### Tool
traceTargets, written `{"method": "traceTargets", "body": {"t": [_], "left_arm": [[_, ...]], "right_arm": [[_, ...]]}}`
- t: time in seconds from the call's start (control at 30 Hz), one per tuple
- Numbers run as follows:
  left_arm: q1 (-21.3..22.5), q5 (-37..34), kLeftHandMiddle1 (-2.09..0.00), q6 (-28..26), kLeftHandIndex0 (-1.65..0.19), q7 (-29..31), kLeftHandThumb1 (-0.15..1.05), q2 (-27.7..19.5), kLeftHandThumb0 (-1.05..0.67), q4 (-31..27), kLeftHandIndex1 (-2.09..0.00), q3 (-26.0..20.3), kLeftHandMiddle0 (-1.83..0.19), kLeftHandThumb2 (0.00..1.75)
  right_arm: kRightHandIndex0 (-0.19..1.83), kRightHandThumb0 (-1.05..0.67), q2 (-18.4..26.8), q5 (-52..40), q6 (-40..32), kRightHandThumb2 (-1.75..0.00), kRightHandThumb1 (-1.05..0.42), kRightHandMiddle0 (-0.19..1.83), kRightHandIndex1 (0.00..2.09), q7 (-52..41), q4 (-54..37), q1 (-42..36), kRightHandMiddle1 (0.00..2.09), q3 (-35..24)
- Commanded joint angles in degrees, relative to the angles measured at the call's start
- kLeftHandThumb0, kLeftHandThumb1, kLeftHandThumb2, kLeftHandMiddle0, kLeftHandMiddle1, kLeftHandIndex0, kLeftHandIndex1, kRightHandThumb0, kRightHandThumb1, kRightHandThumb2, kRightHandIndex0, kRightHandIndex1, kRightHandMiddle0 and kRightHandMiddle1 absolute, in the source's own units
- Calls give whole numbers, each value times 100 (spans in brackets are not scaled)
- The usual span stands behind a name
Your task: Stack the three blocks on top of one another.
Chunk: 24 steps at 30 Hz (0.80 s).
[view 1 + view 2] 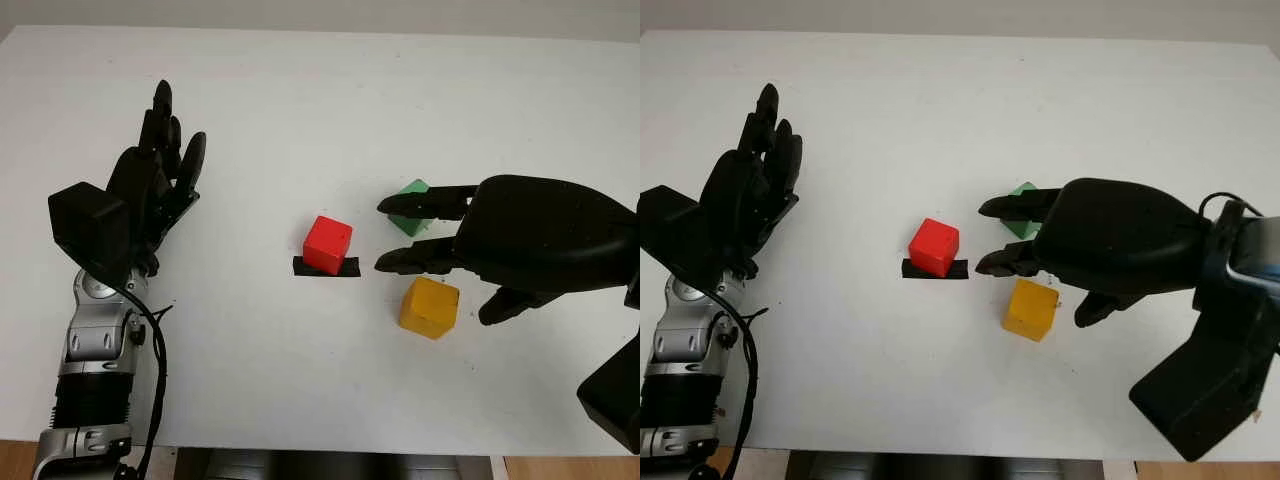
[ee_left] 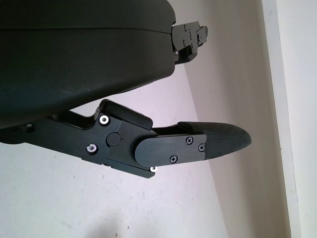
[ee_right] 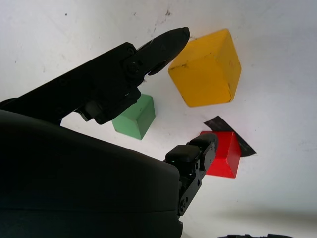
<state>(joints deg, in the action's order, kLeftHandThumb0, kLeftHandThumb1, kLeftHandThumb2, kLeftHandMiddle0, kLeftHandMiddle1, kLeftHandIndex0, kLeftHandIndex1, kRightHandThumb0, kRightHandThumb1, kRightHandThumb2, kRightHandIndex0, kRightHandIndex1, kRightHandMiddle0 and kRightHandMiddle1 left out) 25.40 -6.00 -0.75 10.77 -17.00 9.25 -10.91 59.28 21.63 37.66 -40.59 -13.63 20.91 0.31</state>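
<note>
A red block [image 1: 328, 244] sits on a strip of black tape [image 1: 325, 267] near the table's middle. To its right lie a green block [image 1: 410, 209] farther back and a yellow block [image 1: 429, 307] nearer the front. My right hand [image 1: 425, 232] hovers open above the green and yellow blocks, its fingertips [image 1: 388, 263] pointing at the red block, holding nothing. In the right wrist view the yellow block [image 3: 205, 68], green block [image 3: 134, 118] and red block [image 3: 224, 153] all lie below the fingers [image 3: 163, 42]. My left hand [image 1: 165, 160] stays open at the table's left.
The white table [image 1: 300, 120] spreads wide around the blocks. Its front edge [image 1: 330, 450] runs along the bottom of the eye views. A black cable [image 1: 155, 350] hangs along my left forearm.
</note>
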Motion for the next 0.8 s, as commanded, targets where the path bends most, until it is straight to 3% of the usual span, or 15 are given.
{"method": "traceTargets", "body": {"t": [0.0,0.27,0.77], "left_arm": [[-116,-1,-4,-43,19,6,105,-44,-72,-160,-5,9,19,49],[-98,14,-5,-85,16,-110,105,39,-74,-156,-6,14,18,45],[-194,29,-6,-253,16,-152,105,108,-74,-302,-6,63,17,45]], "right_arm": [[19,-39,-71,30,125,-6,-76,57,6,120,58,-90,9,39],[21,-42,-96,173,513,-6,-77,61,7,354,322,-109,10,176],[28,-31,-195,388,907,-6,-82,84,9,622,721,-135,18,323]]}}
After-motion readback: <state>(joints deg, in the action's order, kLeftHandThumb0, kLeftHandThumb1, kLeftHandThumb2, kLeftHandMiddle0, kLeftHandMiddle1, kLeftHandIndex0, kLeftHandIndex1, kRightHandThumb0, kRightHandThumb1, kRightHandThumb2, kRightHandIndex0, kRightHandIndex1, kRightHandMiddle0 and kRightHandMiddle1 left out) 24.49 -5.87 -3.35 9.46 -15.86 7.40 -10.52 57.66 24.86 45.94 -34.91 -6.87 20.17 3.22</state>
